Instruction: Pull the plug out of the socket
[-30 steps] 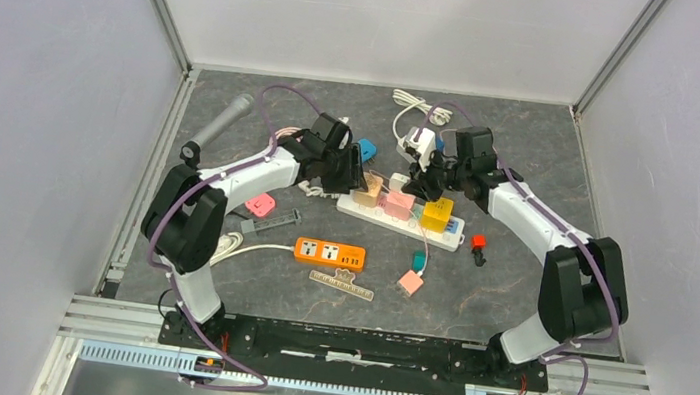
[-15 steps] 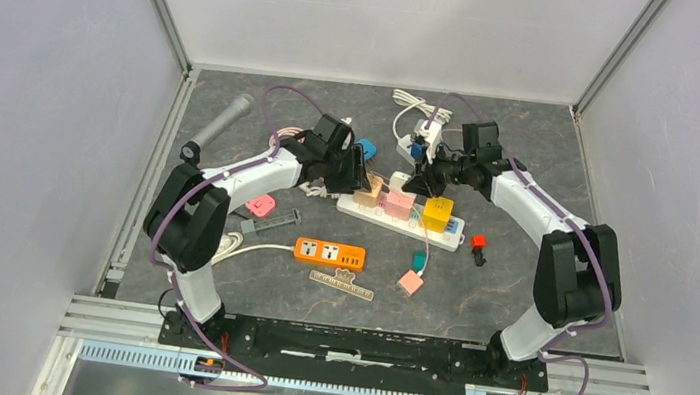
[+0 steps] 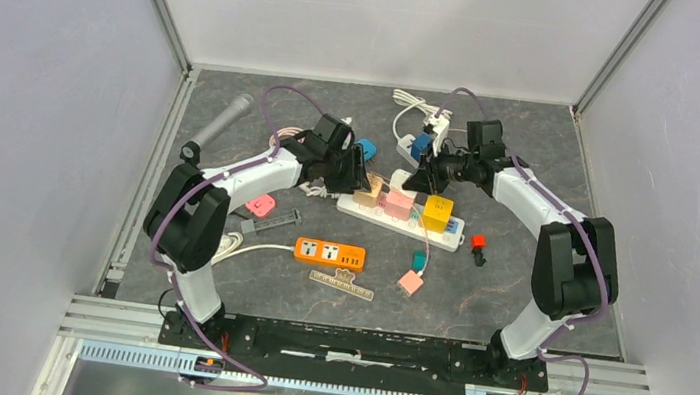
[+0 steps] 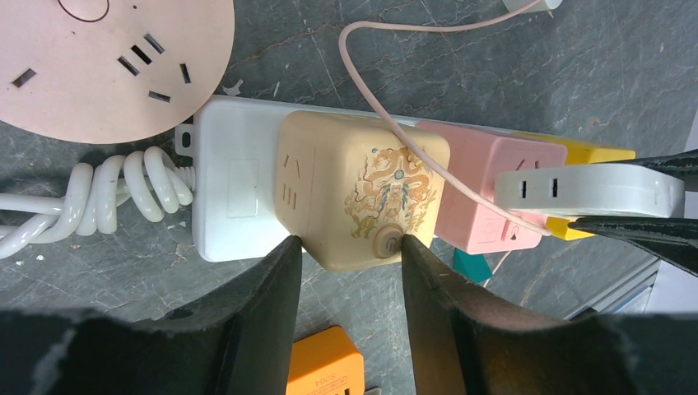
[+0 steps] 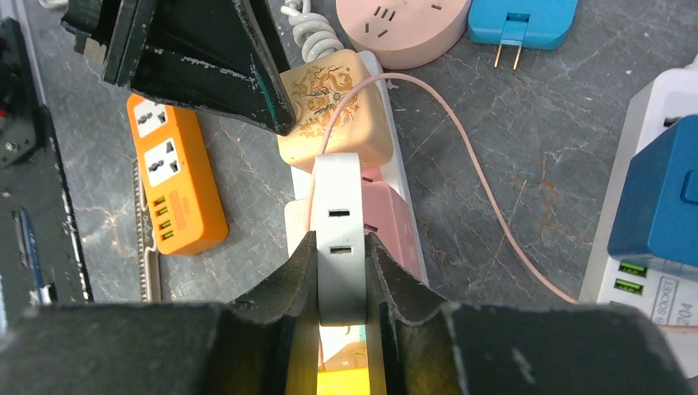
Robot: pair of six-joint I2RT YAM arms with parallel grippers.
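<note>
The right gripper is pinching the white plug above the pink plug on the white power strip, while the left gripper, fingers parted, is straddling the dragon-printed beige plug seated there, and a nearby white socket block is showing print ending "204".

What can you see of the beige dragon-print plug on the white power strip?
The beige plug is a rounded cube of smooth plastic with a gold-brown dragon print, socket slots and a round knob near one edge. It sits plugged in near the corded end of the white power strip, tight beside a pink plug. A pink cable drapes across it. The left claw has a finger on either side of its near edge; contact is unclear.
</note>
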